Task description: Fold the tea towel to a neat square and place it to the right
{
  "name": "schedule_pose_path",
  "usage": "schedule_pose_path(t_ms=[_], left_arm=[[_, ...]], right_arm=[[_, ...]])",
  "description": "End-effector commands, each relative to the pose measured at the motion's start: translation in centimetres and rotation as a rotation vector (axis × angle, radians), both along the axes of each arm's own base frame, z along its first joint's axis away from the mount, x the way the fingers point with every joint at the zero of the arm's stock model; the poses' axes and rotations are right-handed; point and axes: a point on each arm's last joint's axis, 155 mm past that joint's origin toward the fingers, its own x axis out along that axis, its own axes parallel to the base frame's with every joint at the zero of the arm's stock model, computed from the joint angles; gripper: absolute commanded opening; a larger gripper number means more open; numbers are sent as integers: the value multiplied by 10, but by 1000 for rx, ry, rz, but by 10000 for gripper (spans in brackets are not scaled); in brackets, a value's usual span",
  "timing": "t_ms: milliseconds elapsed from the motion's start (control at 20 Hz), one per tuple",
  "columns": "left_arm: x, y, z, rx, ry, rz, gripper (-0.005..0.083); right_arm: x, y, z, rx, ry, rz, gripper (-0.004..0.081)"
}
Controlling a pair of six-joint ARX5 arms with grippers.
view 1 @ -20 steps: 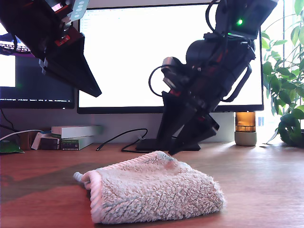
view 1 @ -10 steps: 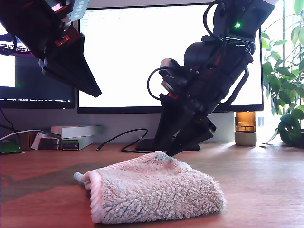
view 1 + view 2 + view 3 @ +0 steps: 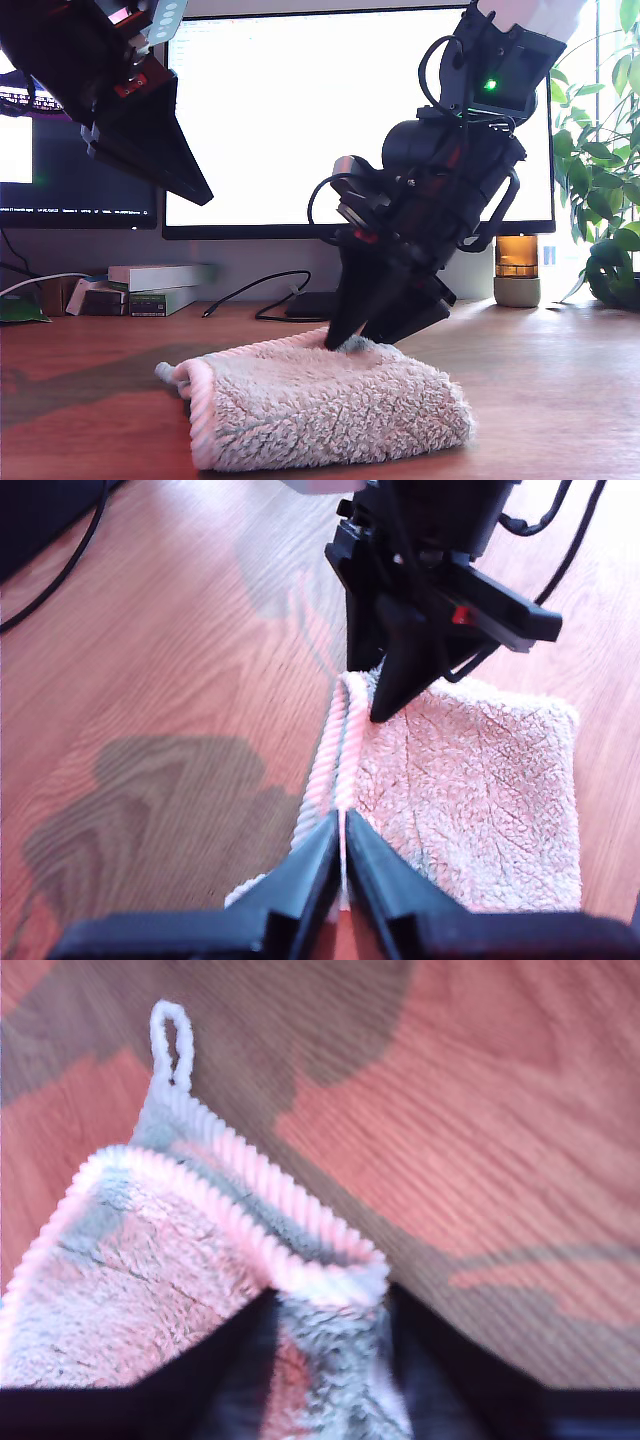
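Now tea towel (image 3: 320,405) corner between my second end effector (image 3: 350,340) jaws

Bare worktop (image 3: 560,390) lies open toward the exterior view's right of the towel (image 3: 320,405). My second end effector (image 3: 345,340) stands on the towel's rear edge. Behind, a cable (image 3: 250,290), boxes (image 3: 160,288) and monitor (image 3: 300,120) close off the back.

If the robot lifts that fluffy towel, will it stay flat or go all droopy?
Probably droopy: the towel is soft, thick terry lying in loose folds. It likely weighs little and won't slip, since my second end effector can sink into its fluffy pile.
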Motion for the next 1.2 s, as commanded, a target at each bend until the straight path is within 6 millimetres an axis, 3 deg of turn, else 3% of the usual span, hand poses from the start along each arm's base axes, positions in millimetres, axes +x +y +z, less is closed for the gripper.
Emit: schedule_pose_path(t_ms=[0, 550, 700, 750, 1150], left_arm=[[0, -2, 1, -6, 3, -1, -23], [-1, -1, 0, -4, 7, -1, -23], [-1, -1, 0, -3, 9, -1, -23], [-1, -1, 0, -2, 10, -1, -23], [-4, 0, -2, 6, 25, -1, -23]], right_arm=[[-4, 0, -4, -7, 14, 9, 207], [12, 9, 22, 14, -21, -2, 202], [9, 8, 22, 6, -6, -1, 14], [7, 6, 21, -1, 7, -1, -12], [-10, -5, 16, -71, 80, -12, -13]])
